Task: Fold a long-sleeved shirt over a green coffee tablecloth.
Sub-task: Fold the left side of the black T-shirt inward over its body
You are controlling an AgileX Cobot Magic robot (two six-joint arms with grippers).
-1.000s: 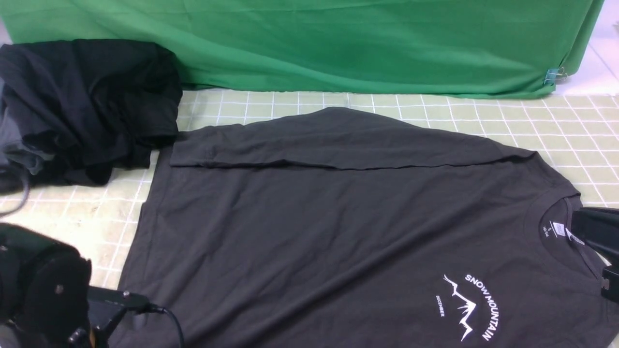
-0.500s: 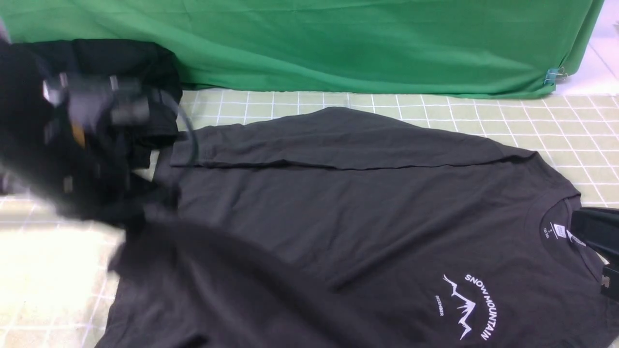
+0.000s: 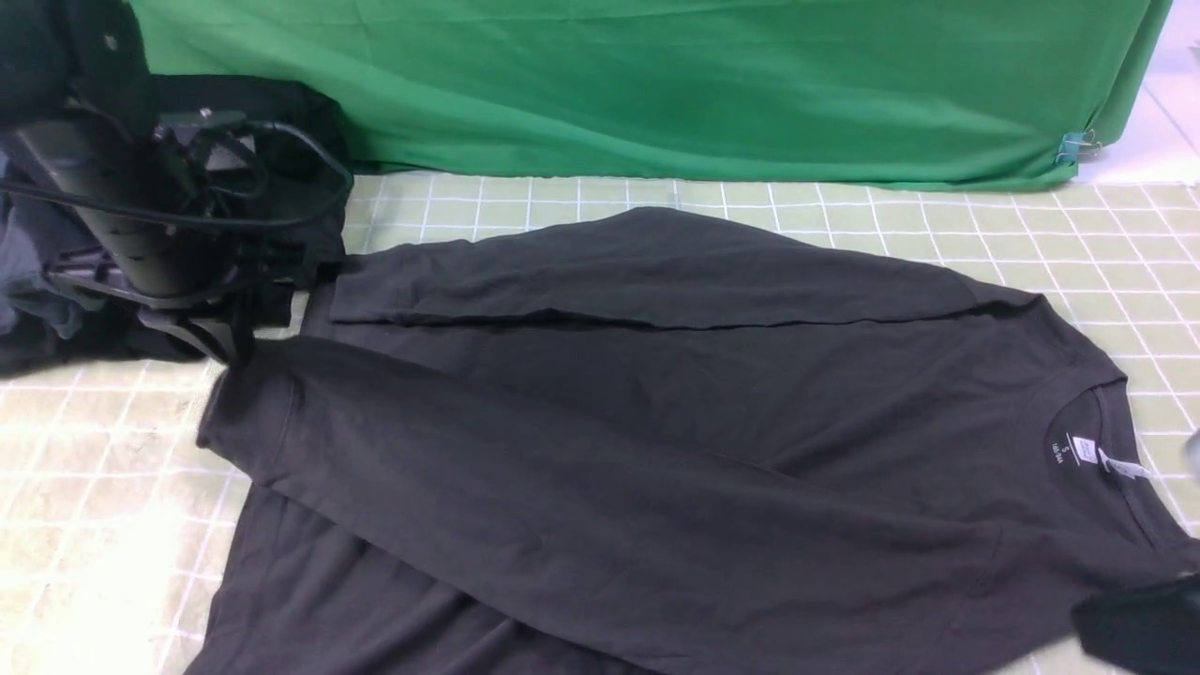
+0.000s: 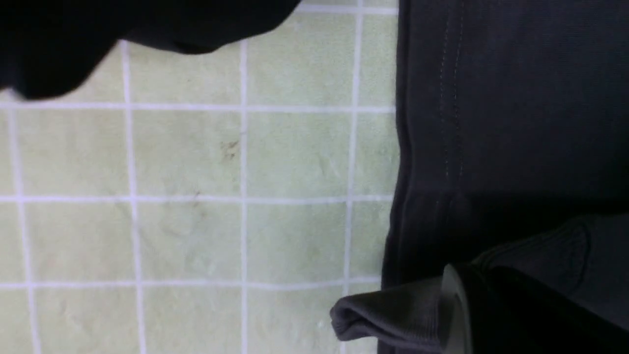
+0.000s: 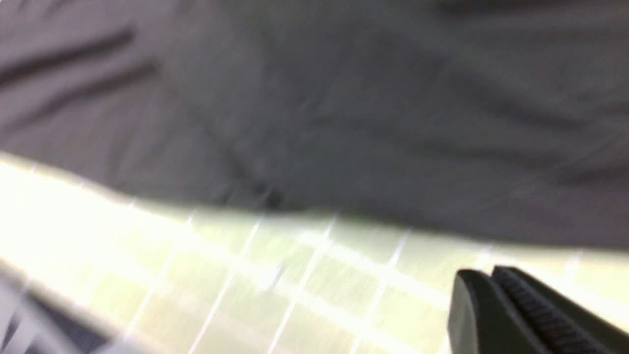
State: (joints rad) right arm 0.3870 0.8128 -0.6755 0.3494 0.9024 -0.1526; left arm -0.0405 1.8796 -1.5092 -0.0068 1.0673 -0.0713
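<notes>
Now the left gripper [image 3: 225, 345] is clamped on a sleeve cuff of the long-sleeved shirt [image 3: 656, 422]; the shirt lies spread on the green coffee tablecloth [image 3: 1078, 244]; the right gripper [image 5: 489, 276] is closed and empty over that tablecloth.

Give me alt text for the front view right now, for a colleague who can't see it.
A charcoal long-sleeved shirt lies on a pale yellow-green grid-patterned tablecloth, one sleeve laid diagonally across its body. The left gripper pinches that sleeve's cuff at the left; the right gripper is a blur at the near right corner.
</notes>
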